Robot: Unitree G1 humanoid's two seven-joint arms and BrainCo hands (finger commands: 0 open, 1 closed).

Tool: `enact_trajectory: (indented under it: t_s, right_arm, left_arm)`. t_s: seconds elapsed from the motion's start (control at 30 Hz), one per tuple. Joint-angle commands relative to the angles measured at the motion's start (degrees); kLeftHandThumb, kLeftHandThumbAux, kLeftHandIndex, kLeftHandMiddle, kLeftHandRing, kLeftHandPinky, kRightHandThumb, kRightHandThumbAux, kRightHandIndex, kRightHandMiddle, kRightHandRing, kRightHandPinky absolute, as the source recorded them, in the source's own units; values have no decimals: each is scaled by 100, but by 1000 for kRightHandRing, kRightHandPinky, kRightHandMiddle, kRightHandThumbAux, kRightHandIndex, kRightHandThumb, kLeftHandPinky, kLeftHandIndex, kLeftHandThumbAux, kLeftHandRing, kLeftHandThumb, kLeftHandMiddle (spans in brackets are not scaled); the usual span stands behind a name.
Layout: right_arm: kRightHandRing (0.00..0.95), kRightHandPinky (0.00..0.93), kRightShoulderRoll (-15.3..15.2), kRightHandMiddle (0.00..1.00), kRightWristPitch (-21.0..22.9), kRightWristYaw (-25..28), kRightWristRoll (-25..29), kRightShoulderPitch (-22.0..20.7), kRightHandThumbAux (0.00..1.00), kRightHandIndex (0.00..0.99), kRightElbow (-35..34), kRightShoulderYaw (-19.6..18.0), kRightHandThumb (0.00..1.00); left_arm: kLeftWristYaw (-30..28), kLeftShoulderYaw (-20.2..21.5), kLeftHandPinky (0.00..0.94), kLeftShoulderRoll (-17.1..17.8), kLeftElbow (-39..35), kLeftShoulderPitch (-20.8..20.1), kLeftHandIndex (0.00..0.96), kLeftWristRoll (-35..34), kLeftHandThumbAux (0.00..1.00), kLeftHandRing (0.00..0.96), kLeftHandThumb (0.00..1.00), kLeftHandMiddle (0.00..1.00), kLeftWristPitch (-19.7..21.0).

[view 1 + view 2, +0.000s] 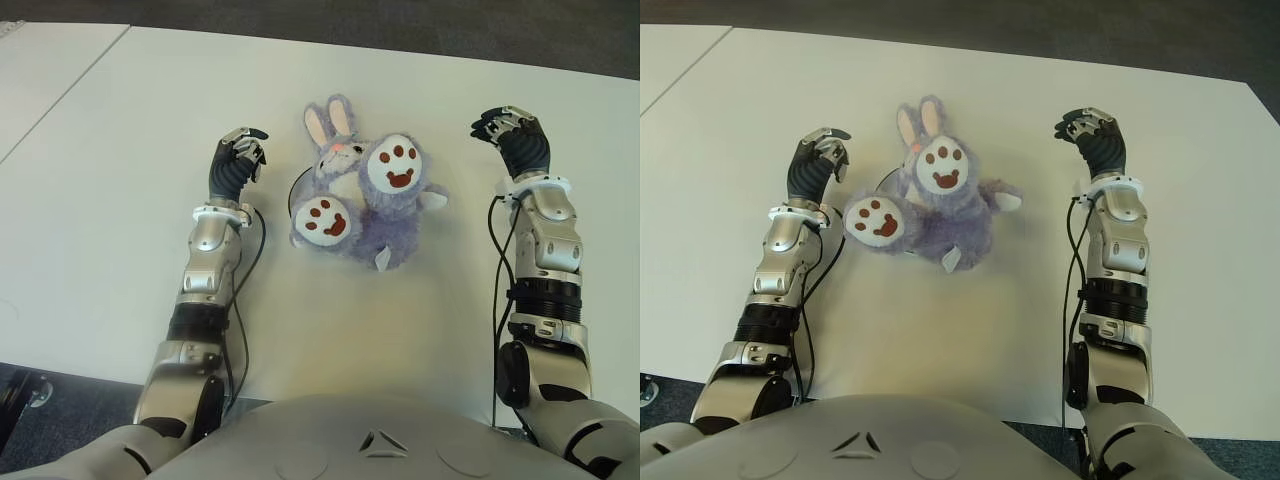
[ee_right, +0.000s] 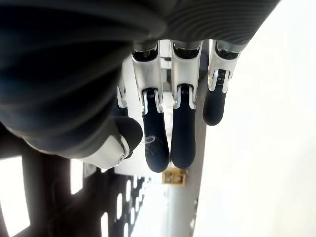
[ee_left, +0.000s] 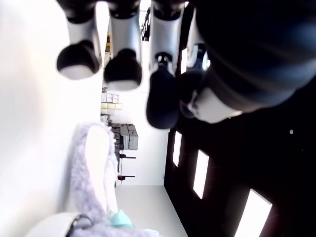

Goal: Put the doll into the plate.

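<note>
A purple plush bunny doll (image 1: 372, 210) lies on the white table (image 1: 110, 200) between my two hands, its white foot pads with red paw prints facing up. A thin dark curved rim (image 1: 293, 195) shows at its left side, seemingly the edge of a white plate under it; the rest of that is hidden. My left hand (image 1: 248, 145) hovers just left of the doll, fingers relaxed and holding nothing. The doll's ear (image 3: 91, 173) appears beyond those fingers in the left wrist view. My right hand (image 1: 500, 125) is off to the doll's right, apart from it, also holding nothing.
The table's far edge (image 1: 400, 45) runs along the top, with dark floor beyond. A seam (image 1: 70, 85) crosses the table's far left corner. Bare tabletop lies on both sides of the arms.
</note>
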Motion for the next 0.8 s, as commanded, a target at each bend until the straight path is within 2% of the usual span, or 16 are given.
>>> enact_trajectory:
  t_s: [0.03, 0.27, 0.47, 0.6, 0.8]
  right_arm:
    - [569, 574, 141, 548, -469, -245, -132, -179, 718, 431, 457, -11, 707]
    - [583, 579, 240, 568, -1055, -460, -230, -399, 716, 433, 1142, 18, 709]
    - [601, 603, 344, 588, -1460, -682, -300, -800, 715, 435, 1922, 56, 711]
    - [620, 625, 416, 607, -1665, -810, -326, -965, 715, 436, 2260, 63, 711]
    - [651, 657, 750, 640, -1754, -1259, -377, -1015, 715, 437, 2380, 108, 712]
  left_arm:
    - [39, -13, 859, -217, 271, 338, 444, 43, 703, 855, 714, 844, 25]
    - [9, 3, 859, -209, 292, 316, 444, 35, 703, 854, 713, 844, 19]
    - [-11, 20, 864, -199, 385, 259, 444, 35, 703, 857, 713, 846, -20]
    - [-8, 20, 864, -216, 452, 230, 444, 42, 703, 858, 713, 847, -79]
    - [-12, 56, 866, -226, 489, 196, 444, -1, 703, 859, 714, 847, -132]
